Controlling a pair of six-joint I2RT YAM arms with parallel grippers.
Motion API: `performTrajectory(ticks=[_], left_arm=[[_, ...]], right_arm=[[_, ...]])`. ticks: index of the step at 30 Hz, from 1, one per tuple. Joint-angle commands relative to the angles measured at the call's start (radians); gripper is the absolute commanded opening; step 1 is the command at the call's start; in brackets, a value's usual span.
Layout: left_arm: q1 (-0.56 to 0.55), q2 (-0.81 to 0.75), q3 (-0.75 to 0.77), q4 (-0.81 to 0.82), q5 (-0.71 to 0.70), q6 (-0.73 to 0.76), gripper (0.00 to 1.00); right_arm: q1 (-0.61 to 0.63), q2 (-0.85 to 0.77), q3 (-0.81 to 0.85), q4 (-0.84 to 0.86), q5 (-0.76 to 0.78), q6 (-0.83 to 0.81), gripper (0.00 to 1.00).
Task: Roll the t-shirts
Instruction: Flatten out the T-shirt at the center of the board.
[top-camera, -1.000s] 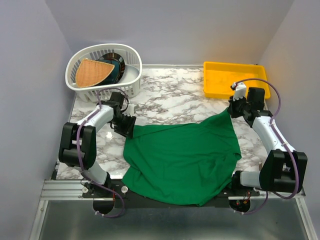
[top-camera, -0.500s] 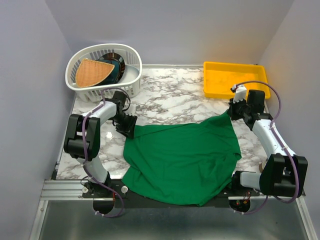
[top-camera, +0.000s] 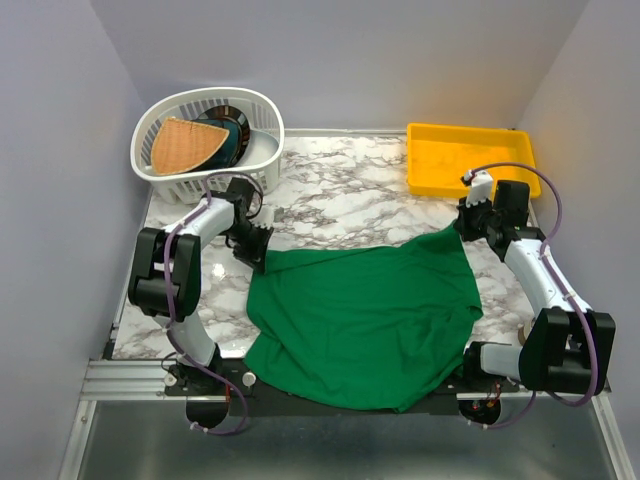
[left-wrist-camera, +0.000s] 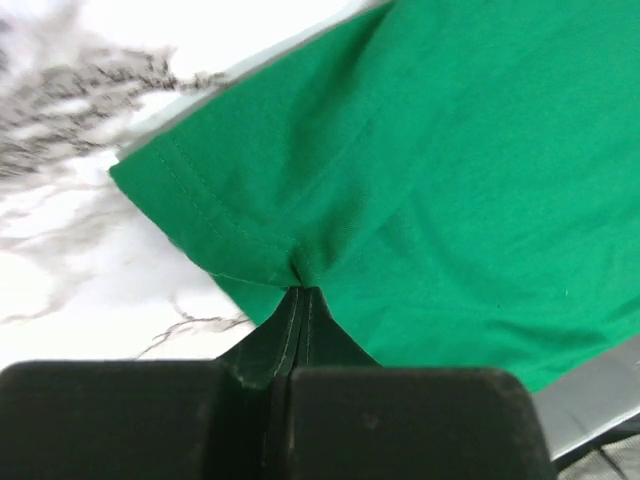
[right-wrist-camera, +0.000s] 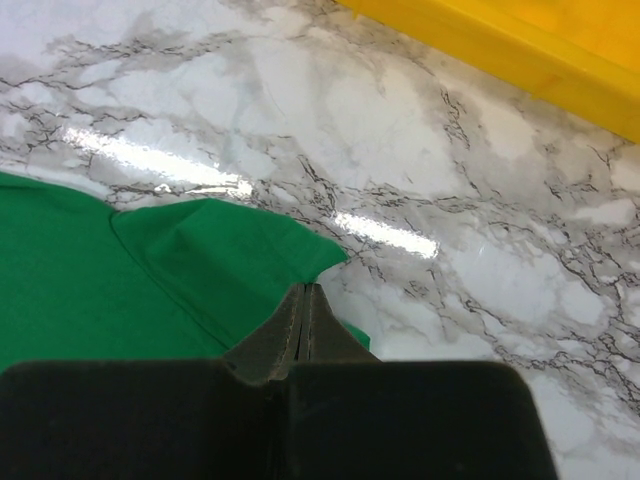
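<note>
Top external view shows the plain emerald-green thin-fabric t-shirt (top-camera: 365, 320) lying rumpled on the white marble-patterned worktop (top-camera: 340, 195). Its near edge is draped past the worktop's front, and its neck and sleeves are too folded to make out, so which way it points cannot be told. Its longest span runs diagonally from far right to near left, with the left fingers (left-wrist-camera: 285, 335) clamped on the hemmed far-left corner and the right fingers (right-wrist-camera: 285, 330) pinched shut on the far-right corner.

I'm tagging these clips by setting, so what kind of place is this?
Probably a robot test booth: plain walls box in a marble-patterned table, with a left arm and right arm bolted at its near edge.
</note>
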Motion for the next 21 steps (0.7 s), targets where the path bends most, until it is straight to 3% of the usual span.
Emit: performTrajectory(ticks=[1,8,13,21], left_arm=[[-0.002,-0.071,0.12,-0.078,-0.002,0.094,0.0],[0.021,-0.235,0.303,-0.007,-0.074,0.161,0.0],[0.025,-0.352,0.326,0.092,-0.128,0.145,0.0],[0.038,-0.553,0.318,0.264,-0.255,0.066,0.0]], right_arm=[[-0.003,-0.022,0.066,0.016,0.046,0.002,0.0],[-0.014,-0.008,0.343,0.019,0.148,0.001,0.0],[-0.019,-0.001,0.527,0.012,0.184,0.005,0.0],[-0.025,-0.076,0.687,-0.002,0.238,0.01,0.0]])
